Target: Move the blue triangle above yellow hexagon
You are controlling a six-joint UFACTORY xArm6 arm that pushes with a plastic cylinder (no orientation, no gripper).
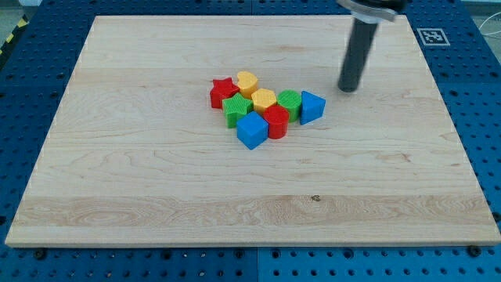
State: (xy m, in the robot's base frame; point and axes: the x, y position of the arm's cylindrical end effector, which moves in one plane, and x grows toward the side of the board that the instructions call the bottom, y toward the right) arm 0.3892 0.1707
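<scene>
The blue triangle [311, 106] lies at the right end of a tight cluster of blocks near the board's middle. It touches a green round block [289, 102]. The yellow hexagon [264, 100] sits left of the green round block. A second yellow block [247, 82] lies up and left of it. My tip [348, 88] rests on the board, up and to the right of the blue triangle, a short gap away and touching no block.
A red star [222, 92], a green star-like block [236, 109], a red block [275, 121] and a blue cube [252, 131] fill the rest of the cluster. The wooden board [117, 180] lies on a blue pegboard table. A marker tag [431, 36] sits at the top right.
</scene>
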